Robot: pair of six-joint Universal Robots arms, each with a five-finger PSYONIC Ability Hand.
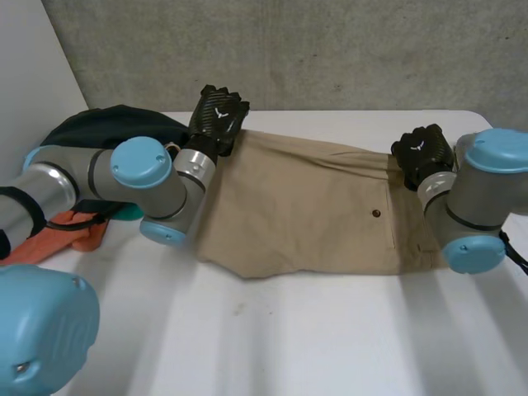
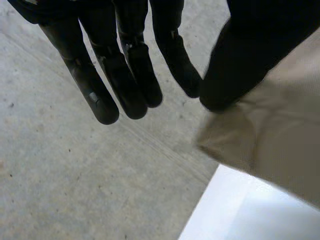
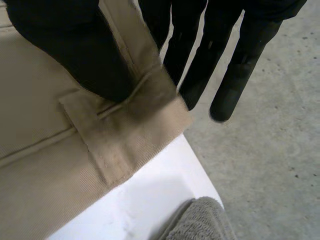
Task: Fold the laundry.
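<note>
A tan garment [image 1: 305,206] with a dark button is held up between my hands over the white table [image 1: 272,338]. My left hand [image 1: 216,115] is at its far left corner. There the straight fingers [image 2: 125,75] hang past the table's far edge, and the thumb pinches the corner of the cloth [image 2: 280,135] against them. My right hand [image 1: 422,153] is at the far right corner, over the waistband. Its thumb [image 3: 80,50] and fingers grip the tan waistband [image 3: 115,145] between them. Both hands are closed on the cloth.
A dark green cloth [image 1: 115,124] is heaped at the table's back left, with an orange cloth [image 1: 70,235] under my left arm. A grey towel [image 3: 200,220] lies close to the garment's right corner. Beyond the table's far edge is grey concrete [image 2: 75,175].
</note>
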